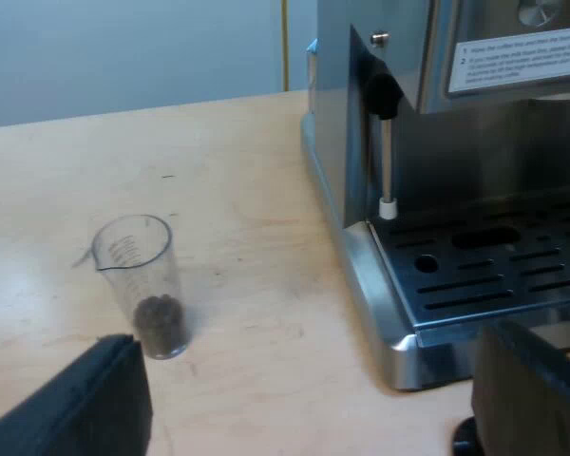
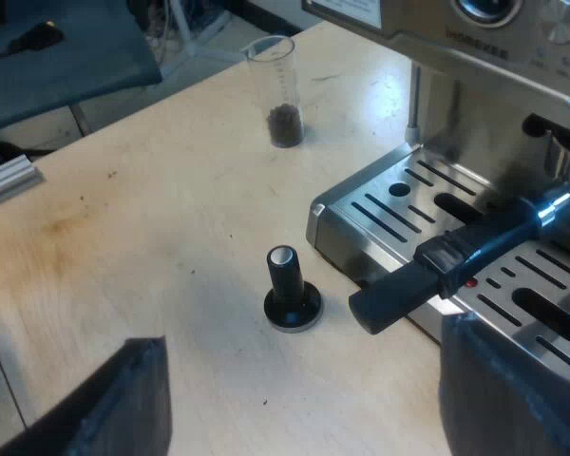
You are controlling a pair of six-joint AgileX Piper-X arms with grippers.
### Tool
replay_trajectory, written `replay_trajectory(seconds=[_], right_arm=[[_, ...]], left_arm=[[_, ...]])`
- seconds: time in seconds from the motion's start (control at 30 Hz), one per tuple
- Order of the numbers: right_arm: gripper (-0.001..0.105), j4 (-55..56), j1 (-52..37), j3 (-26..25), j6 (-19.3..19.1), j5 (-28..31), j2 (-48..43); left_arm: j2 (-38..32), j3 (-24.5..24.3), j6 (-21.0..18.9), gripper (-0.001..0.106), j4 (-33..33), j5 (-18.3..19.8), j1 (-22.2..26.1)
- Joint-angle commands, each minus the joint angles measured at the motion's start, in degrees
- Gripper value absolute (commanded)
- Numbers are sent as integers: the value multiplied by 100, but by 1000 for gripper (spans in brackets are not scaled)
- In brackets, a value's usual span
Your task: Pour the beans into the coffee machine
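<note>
Light, stiff and likely slippery, the clear graduated measuring glass (image 1: 142, 285) holding dark beans (image 1: 159, 318) stands upright near an edge of the pale wooden bench (image 1: 228, 171), best pinched mid-wall; the left gripper (image 1: 312, 347) and the right gripper (image 2: 304, 353) gape empty.

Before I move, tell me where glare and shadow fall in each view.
Left wrist view: even light, a sheen along the machine's base edge, only a faint shadow by the glass. Right wrist view: a bright glint on the holder's metal neck, a soft shadow around the tamper.
</note>
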Motion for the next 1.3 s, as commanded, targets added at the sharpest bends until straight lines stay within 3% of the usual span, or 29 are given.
replay_trajectory(seconds=[0.03, 0.27, 0.4, 0.77, 1.03, 1.17, 1.23, 1.3], right_arm=[[62, -161, 210, -70, -23, 233, 128], [62, -156, 224, -53, -9, 257, 111], [62, -123, 224, -53, 17, 257, 111], [62, -125, 224, -53, 17, 257, 111], [62, -125, 224, -53, 17, 257, 111], [62, -125, 224, -53, 17, 257, 111], [62, -125, 224, -53, 17, 257, 111], [62, -125, 224, -53, 17, 257, 111]], left_arm=[[18, -45, 12, 72, -84, -119, 1], [18, 184, 86, 72, -121, -132, 1], [22, 455, 86, 72, -306, -488, 1], [44, 1060, 46, 72, -1207, -494, 1], [204, 1280, -35, 72, -1353, -548, 1], [635, 1279, -85, 72, -1734, -548, 188], [996, 1279, -177, 72, -2012, -434, 532], [1297, 1279, -177, 72, -2085, -69, 886]])
